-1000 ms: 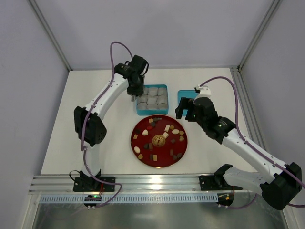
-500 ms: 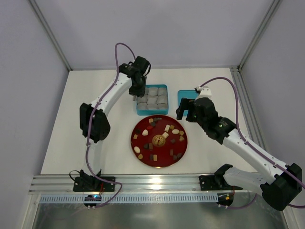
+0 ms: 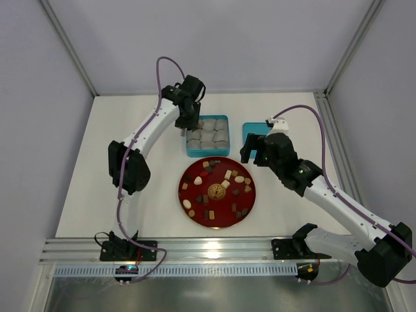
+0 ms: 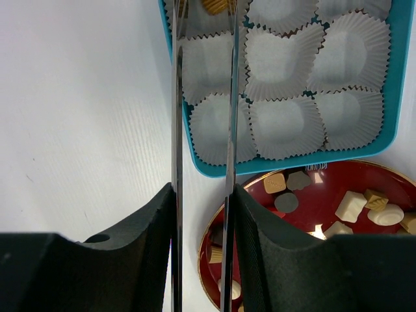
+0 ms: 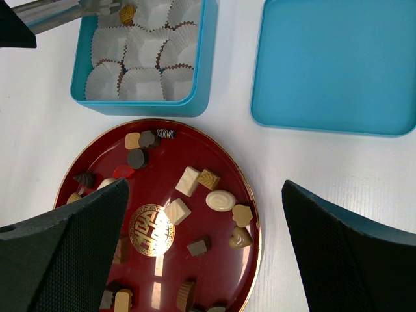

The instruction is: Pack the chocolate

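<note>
The left hand (image 3: 185, 127) is held over the far-left corner of the square teal tin (image 5: 143, 108) lined with white pleated paper cups (image 4: 279, 123). Its long metal blades are set narrowly apart about a tan chocolate piece (image 5: 128, 13) in the corner cup, though whether that piece is gripped or released cannot be told. Placing is judged to be in hand; the remaining chocolate (image 5: 221, 199) is scattered on the round red plate (image 5: 221, 276), so another pick there is called for, while the right hand (image 3: 252, 148) is spread wide and empty near the flat teal lid (image 5: 338, 58).
</note>
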You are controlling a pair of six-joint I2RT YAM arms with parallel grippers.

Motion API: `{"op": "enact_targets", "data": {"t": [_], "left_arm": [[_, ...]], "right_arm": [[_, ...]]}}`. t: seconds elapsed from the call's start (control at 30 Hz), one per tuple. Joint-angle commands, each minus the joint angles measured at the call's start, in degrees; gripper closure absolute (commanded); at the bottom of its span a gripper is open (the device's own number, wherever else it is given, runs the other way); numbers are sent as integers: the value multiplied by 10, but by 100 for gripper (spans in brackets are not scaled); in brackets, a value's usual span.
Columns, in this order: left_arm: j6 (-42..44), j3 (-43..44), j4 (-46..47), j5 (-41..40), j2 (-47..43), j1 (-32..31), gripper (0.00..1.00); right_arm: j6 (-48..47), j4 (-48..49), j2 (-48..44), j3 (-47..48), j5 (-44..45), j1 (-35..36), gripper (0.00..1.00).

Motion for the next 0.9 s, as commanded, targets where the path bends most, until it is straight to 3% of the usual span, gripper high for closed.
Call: {"op": "enact_targets", "data": {"t": [0.0, 0.37, 0.87], "left_arm": [[14, 30, 4, -9, -7, 4, 60], [10, 26, -11, 15, -52, 2, 60], [-23, -226, 5, 23, -286, -73, 58]], "right_arm": [[-4, 14, -10, 9, 7, 0, 0], [-3, 16, -9, 8, 6, 0, 0], [-4, 16, -20, -3, 12, -1, 0]]}}
